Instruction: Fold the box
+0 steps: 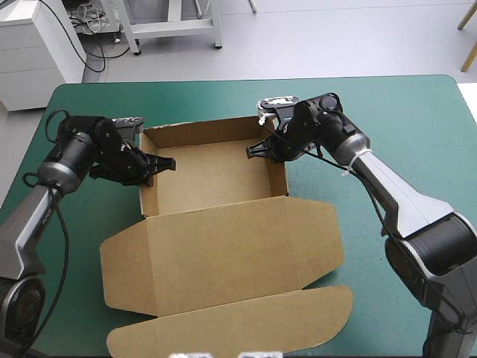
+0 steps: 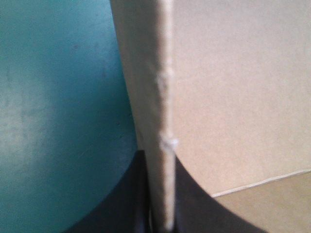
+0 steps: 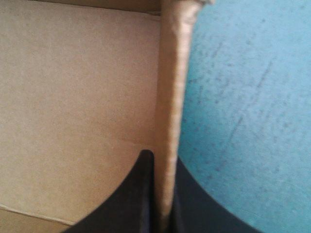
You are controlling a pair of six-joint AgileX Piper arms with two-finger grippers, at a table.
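Both side walls of the brown cardboard box (image 1: 212,177) pinched, mid-table on the teal-green table cover (image 1: 387,112)

Stands as an open tray with its walls raised, around the middle of the table toward the far side; wide lid panel (image 1: 223,253) lying flat toward the near edge, side flaps spread out, rounded tuck flap (image 1: 231,324) nearest the near edge. At the left wall, the left gripper (image 1: 153,167) with broad black curved fingers, all but closed on the board, one finger inside the tray and one outside, the wall's edge running up between them in the left wrist view. At the right wall, the right gripper (image 1: 266,151) clamped the same way, inner finger over the tray floor, outer finger on the cover side
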